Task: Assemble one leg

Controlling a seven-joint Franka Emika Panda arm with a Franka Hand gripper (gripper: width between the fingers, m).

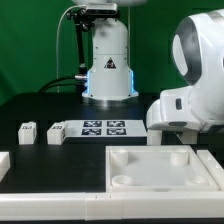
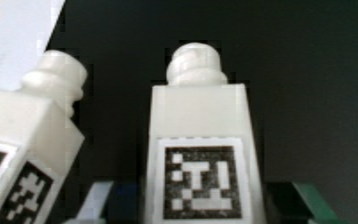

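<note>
In the wrist view a white leg with a round stud on its end and a black-and-white tag on its face lies between my gripper's fingers. The jaws are closed on it. A second leg lies right beside it. In the exterior view my gripper is low over the table behind the tray piece, and the lower parts of these legs show there below it. Two more legs stand at the exterior view's left.
The marker board lies mid-table before the robot's base. Another white part shows at the exterior view's left edge. The large tray piece fills the front right.
</note>
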